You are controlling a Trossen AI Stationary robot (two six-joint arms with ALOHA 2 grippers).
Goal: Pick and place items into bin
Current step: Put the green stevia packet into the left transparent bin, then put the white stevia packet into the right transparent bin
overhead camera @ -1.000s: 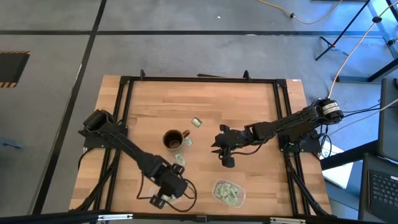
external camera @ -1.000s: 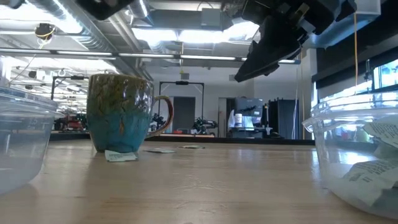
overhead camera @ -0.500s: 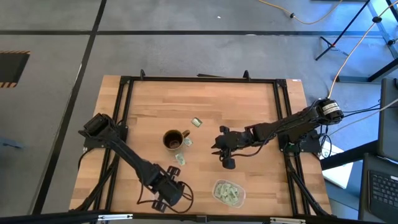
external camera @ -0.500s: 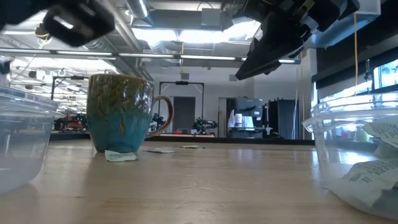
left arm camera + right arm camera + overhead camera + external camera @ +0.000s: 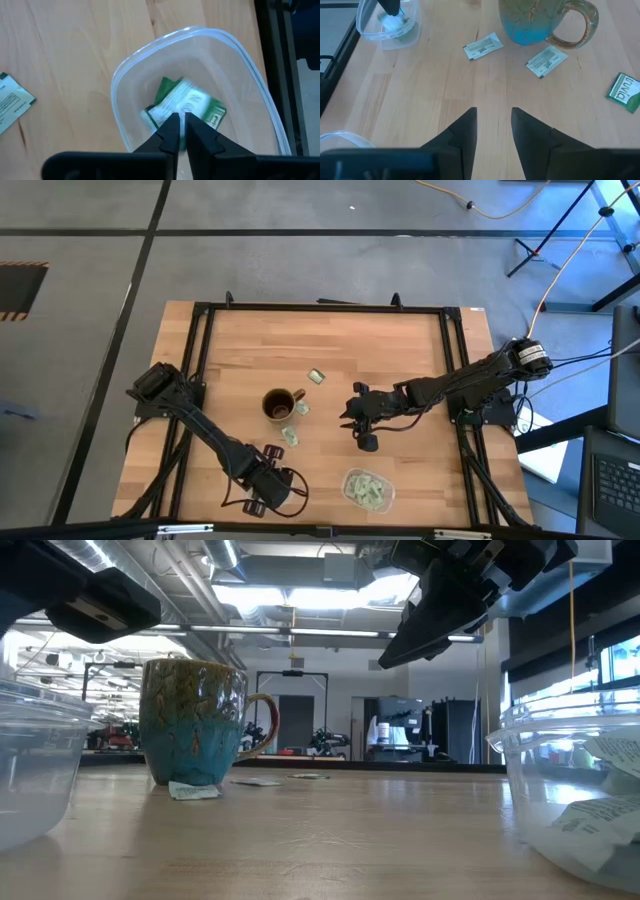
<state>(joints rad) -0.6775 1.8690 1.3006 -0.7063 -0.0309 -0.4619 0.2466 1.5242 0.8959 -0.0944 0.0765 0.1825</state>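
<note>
Since a second ago the left gripper (image 5: 178,131) has come down lower over the left bin (image 5: 131,75) near the table's front edge; its fingers, nearly together, hang just above the green packet (image 5: 190,102) lying inside (apparently released). Closing again could snag the packet back out.

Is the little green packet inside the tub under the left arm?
Inside. The left wrist view shows the green packet lying within the clear tub's rim, just beyond the left gripper.
</note>
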